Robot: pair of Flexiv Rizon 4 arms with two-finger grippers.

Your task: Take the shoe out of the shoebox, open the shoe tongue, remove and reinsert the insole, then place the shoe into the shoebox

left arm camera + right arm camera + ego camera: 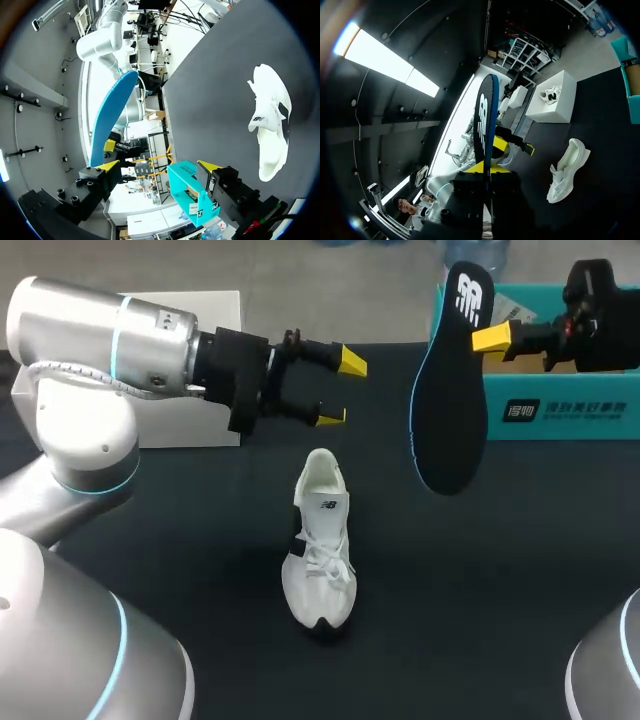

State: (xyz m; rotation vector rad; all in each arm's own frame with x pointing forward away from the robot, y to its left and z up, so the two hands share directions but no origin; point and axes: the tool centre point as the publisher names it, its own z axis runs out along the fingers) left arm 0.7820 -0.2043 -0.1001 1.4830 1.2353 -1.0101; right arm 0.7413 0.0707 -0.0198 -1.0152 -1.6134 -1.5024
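Right gripper (488, 338) is clamping the insole (450, 390) upright beside the shoebox (560, 410), while the shoe (322, 540) is lying lengthwise on the table (500, 590), below and leftward, nearer the spread-fingered, empty left gripper (341, 390).

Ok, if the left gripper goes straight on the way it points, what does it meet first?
Probably the insole hanging from the right gripper; the left gripper points across at it, open. Depth is unclear, so it may pass beside.
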